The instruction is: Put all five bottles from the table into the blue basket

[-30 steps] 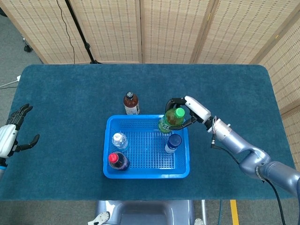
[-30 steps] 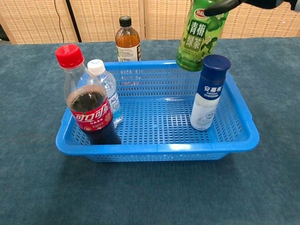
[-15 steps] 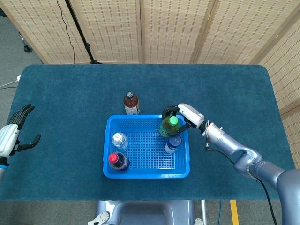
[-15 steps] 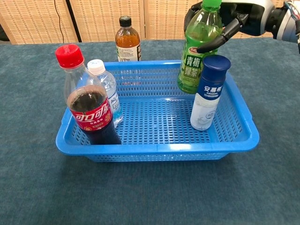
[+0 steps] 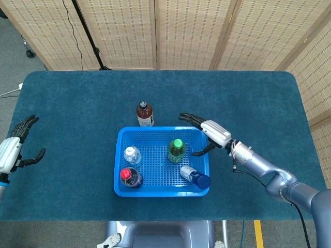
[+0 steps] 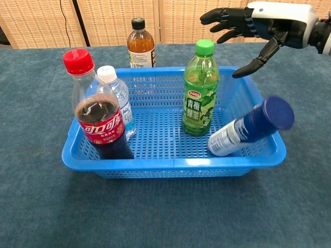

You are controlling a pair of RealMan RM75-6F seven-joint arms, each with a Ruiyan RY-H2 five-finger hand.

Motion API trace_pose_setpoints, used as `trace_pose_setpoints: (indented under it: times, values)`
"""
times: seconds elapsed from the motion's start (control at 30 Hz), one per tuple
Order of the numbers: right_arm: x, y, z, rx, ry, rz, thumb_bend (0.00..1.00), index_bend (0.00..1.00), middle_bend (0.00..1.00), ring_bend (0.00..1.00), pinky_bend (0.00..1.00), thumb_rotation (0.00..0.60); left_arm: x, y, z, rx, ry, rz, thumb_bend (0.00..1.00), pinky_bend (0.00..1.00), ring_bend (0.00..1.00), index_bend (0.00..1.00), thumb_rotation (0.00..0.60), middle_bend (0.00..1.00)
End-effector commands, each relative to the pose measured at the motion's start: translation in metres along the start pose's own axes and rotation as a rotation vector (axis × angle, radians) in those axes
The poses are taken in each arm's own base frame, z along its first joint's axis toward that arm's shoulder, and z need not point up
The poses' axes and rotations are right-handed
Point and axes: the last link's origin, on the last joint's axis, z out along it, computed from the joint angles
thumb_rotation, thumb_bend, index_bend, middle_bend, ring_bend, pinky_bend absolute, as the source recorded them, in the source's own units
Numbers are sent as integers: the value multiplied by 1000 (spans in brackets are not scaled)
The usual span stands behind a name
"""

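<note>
**Four bottles in the basket, one brown bottle outside it**

The fingers [image 6: 223, 18] of the right hand [image 5: 207, 132] are spread wide and hold nothing; in the chest view the thumb points down toward the basket's far right corner, apart from every bottle. The hand hovers above the right rear edge of the blue basket [image 5: 119, 155], its silver forearm running off to the lower right in the head view.

Just below and left of those fingers, the green tea bottle [image 6: 199, 89] stands upright inside the basket, green cap on top, free of any grip. Beside it on the right, the white bottle with the dark blue cap [image 6: 250, 126] is tipped over, its cap end leaning on the basket's right wall and its base on the basket floor.

On the basket's left side stand the cola bottle [image 6: 97, 111] with a red cap, at the near corner, and a small clear water bottle [image 6: 117, 98] with a white cap just behind it; the two look to be touching.

The brown tea bottle [image 5: 144, 114] with a black cap stands upright on the blue surface [image 5: 67, 103], just behind the basket's far wall and outside it.

Far off at the surface's left edge, the left hand [image 5: 14, 147] hangs with its dark fingers apart, gripping nothing.
</note>
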Motion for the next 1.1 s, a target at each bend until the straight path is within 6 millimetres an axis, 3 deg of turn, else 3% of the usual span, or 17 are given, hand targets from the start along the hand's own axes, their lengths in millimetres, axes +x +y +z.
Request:
trace_pose_setpoints:
  times: [0.03, 0.23, 0.43, 0.6, 0.73, 0.87, 1.1]
  values:
    - [13, -8, -13, -7, 49, -28, 23, 0, 0, 0, 92, 600, 1, 1, 1, -18, 6, -23, 369, 0, 0, 0, 600, 0]
    - [56, -28, -54, -64, 211, -233, 8, 0, 0, 0, 92, 600, 4, 6, 24, -82, -6, -127, 370, 0, 0, 0, 600, 0]
    - [77, -13, -104, -216, 324, -357, 0, 0, 0, 0, 23, 600, -2, 15, 56, -138, -40, -198, 369, 0, 0, 0, 600, 0]
    - [67, -1, -149, -298, 367, -365, 0, 0, 0, 0, 0, 600, -8, 31, 83, -201, -81, -260, 369, 0, 0, 0, 600, 0]
    - [46, 5, -184, -345, 366, -349, 0, 0, 0, 0, 0, 600, -16, 44, 108, -228, -123, -255, 324, 0, 0, 0, 600, 0]
    - [34, 5, -198, -371, 399, -341, 0, 0, 0, 0, 0, 600, -22, 48, 127, -198, -158, -225, 207, 0, 0, 0, 600, 0]
    - [23, 3, -210, -384, 459, -370, 0, 0, 0, 0, 0, 600, -39, 66, 158, -170, -210, -164, 192, 0, 0, 0, 600, 0]
